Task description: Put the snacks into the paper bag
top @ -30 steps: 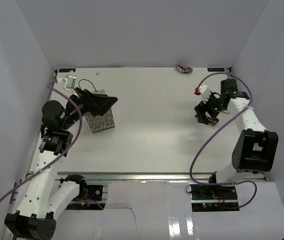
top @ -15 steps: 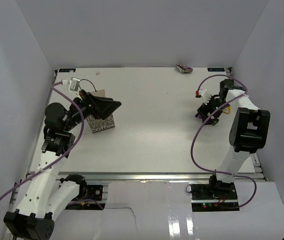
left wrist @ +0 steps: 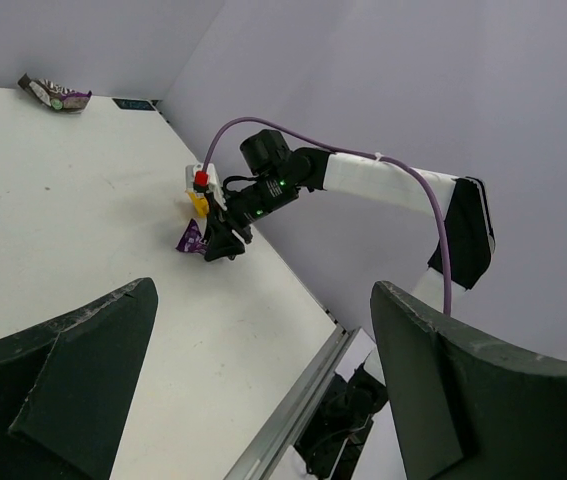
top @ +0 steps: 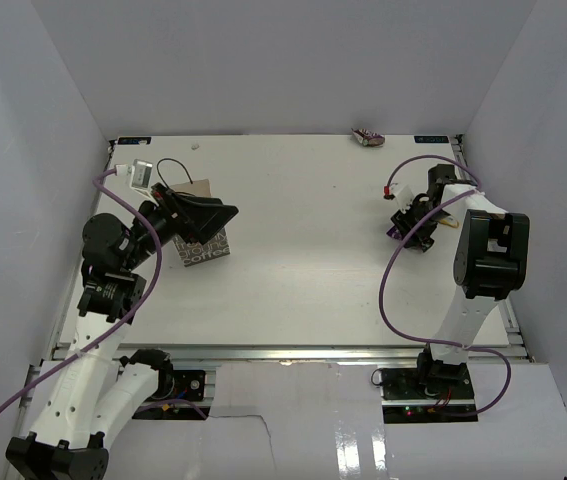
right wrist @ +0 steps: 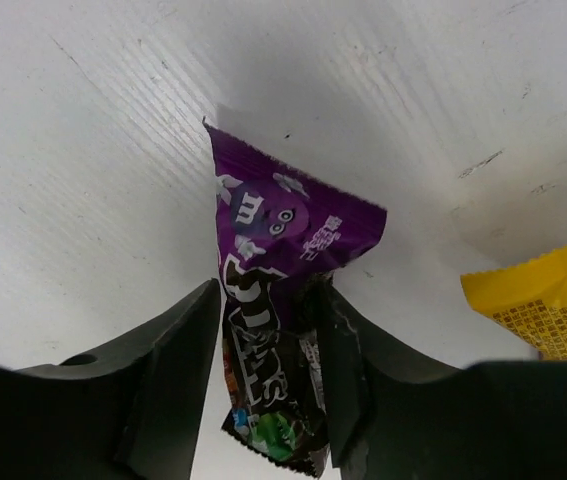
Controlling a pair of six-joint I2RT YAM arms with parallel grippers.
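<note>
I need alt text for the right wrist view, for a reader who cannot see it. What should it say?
The right gripper grips a purple snack packet between its two dark fingers, on the white table. A yellow packet shows at the right edge.

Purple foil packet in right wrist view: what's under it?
The purple foil packet lies on the white table. Its own dark printed lower half shows between the right tool's fingers.
</note>
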